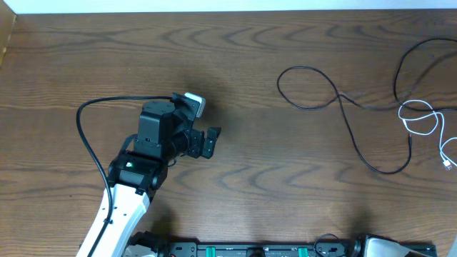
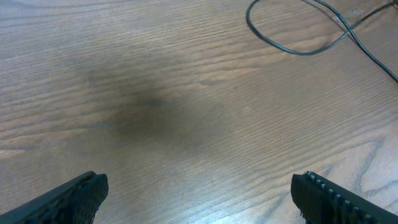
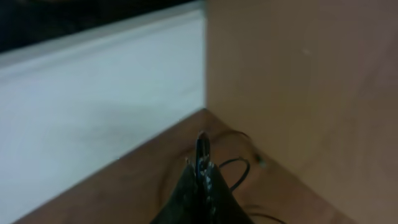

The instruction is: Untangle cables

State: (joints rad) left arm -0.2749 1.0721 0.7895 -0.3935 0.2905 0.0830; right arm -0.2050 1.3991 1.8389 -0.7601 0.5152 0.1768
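black cable held up in right gripper, left gripper (image 1: 211,142) wide (empty)

No words, labels, brand marks or numbers are showing clearly enough to read in any of the three views. The only sign-like mark is a small green light (image 1: 129,166). It is glowing on the black housing of the left arm (image 1: 121,203), well behind the left gripper (image 1: 212,143), and it is carrying no lettering.
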